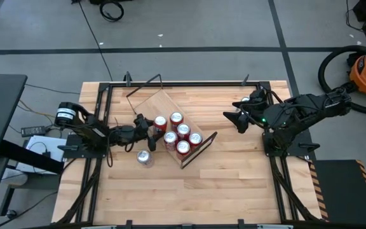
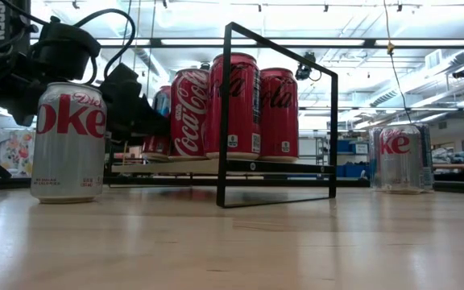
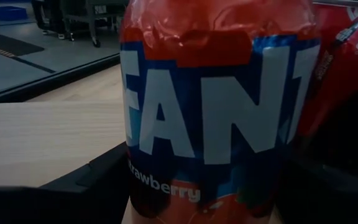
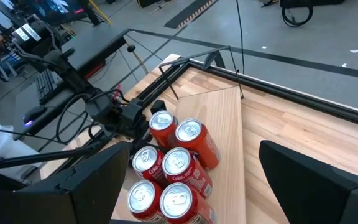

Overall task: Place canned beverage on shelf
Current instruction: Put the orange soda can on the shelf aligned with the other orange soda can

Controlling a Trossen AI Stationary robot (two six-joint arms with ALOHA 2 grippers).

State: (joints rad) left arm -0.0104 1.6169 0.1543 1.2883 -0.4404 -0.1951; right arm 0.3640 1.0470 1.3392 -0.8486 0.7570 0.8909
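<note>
The shelf (image 1: 154,105), a light-wood plank with black wire end frames (image 2: 225,121), lies slantwise at the table's middle. Several red Coca-Cola cans (image 1: 183,130) stand upright on its near half. At the plank's left edge is a red-and-blue Fanta can (image 3: 210,118), upright; my left gripper (image 1: 150,129) is open around it, also seen as my left gripper (image 4: 132,121). Its base is hidden. My right gripper (image 1: 235,119) hangs open above the table's right part, holding nothing. My left gripper has its two fingers open around the Fanta can, one on each side, low on the can's body. The fingers reach in about level from the table's left. The can stays upright; whether its base rests on the plank I cannot tell.
A silver Diet Coke can (image 1: 145,158) stands on the table just near-left of the shelf, close under my left arm. A second silver can (image 2: 401,157) stands farther off on the right. Bare wood lies along the table's near side.
</note>
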